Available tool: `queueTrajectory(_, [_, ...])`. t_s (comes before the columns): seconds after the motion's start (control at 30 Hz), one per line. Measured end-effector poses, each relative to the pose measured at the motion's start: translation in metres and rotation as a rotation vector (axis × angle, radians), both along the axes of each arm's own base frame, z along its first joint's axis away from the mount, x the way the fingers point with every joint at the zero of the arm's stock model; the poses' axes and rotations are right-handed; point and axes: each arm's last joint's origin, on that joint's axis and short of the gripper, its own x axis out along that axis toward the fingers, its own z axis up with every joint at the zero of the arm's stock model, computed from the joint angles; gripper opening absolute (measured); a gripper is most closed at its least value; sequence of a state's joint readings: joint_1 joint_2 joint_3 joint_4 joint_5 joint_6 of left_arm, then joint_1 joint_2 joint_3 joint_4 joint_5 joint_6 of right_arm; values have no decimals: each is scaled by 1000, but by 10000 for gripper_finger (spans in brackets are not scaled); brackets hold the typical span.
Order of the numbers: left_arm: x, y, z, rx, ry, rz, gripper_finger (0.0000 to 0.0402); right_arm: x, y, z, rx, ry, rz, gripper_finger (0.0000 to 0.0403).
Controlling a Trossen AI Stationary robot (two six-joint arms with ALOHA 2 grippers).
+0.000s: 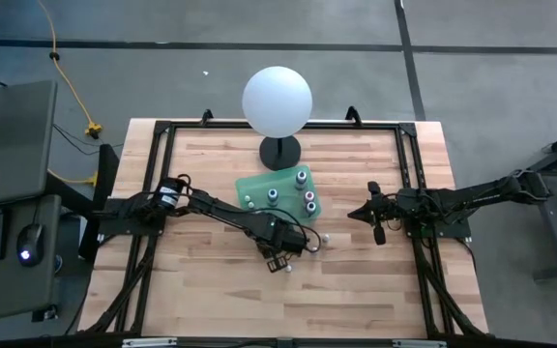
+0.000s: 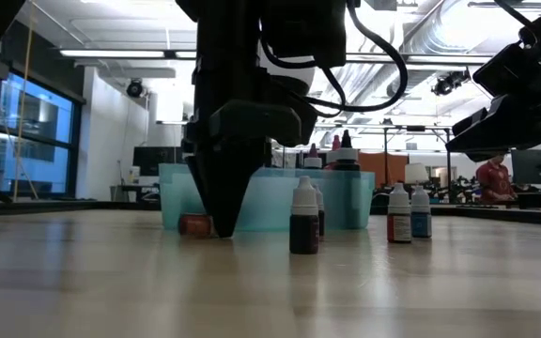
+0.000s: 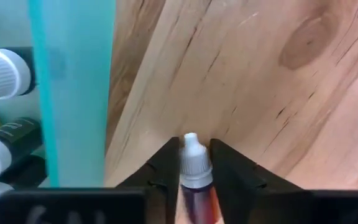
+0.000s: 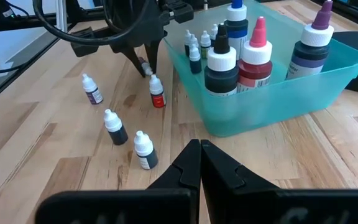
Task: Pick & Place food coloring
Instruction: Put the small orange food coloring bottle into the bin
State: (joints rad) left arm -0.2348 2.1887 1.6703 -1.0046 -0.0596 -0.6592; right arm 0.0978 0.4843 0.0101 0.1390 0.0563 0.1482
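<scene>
Several small food coloring bottles stand loose on the wooden table: a red one (image 4: 157,93), a purple one (image 4: 92,90) and two dark ones (image 4: 114,127) (image 4: 143,150). One more with a white cap and orange-red liquid (image 3: 195,180) lies on its side. My left gripper (image 3: 194,149) (image 1: 278,259) points down and is shut on it, just off the near side of the teal tray (image 4: 272,93). My right gripper (image 4: 199,149) (image 1: 364,214) waits shut at the table's right, touching nothing. My left gripper pinches the lying bottle between its two fingers (image 3: 166,171), by the white cap (image 3: 196,177). The fingers come from above, pointing down, and lie across the bottle. The bottle's reddish body (image 2: 195,225) sticks out beside the fingertips and rests on the table.
The teal tray (image 1: 255,186) holds several taller bottles (image 4: 221,59) and small ones (image 4: 193,50). A big white sphere on a black stand (image 1: 277,101) is behind it. A dark frame (image 1: 162,126) runs round the table's edge. Bare wood (image 1: 211,290) lies toward the near edge.
</scene>
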Motion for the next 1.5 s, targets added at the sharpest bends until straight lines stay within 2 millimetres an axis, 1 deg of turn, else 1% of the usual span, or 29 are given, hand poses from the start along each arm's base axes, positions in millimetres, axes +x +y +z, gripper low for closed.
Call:
queueTrajectory(0.1, [0,0,0,-21,4,-1,51,0,0,0,0,0,0,2])
queueTrajectory(0.2, [0,0,0,-33,7,0,38,0,0,0,0,0,0,3])
queueTrajectory(0.3, [0,-1,1,-42,8,0,38,0,0,0,0,0,0,2])
queueTrajectory(0.47, [4,-2,8,-15,3,-1,41,0,0,0,0,0,0,2])
queueTrajectory(0.63, [9,-1,21,34,-29,1,41,0,0,0,0,0,0,2])
queueTrajectory(0.83, [12,-1,29,56,-44,-3,41,0,0,0,0,0,0,2])
queueTrajectory(1.0, [16,-1,42,110,-85,-13,42,0,0,0,0,0,0,2])
queueTrajectory(1.33, [30,-1,80,206,-246,-63,42,0,0,0,0,0,0,2])
queueTrajectory(1.5, [26,2,99,245,-300,-74,39,0,0,0,0,0,0,3])
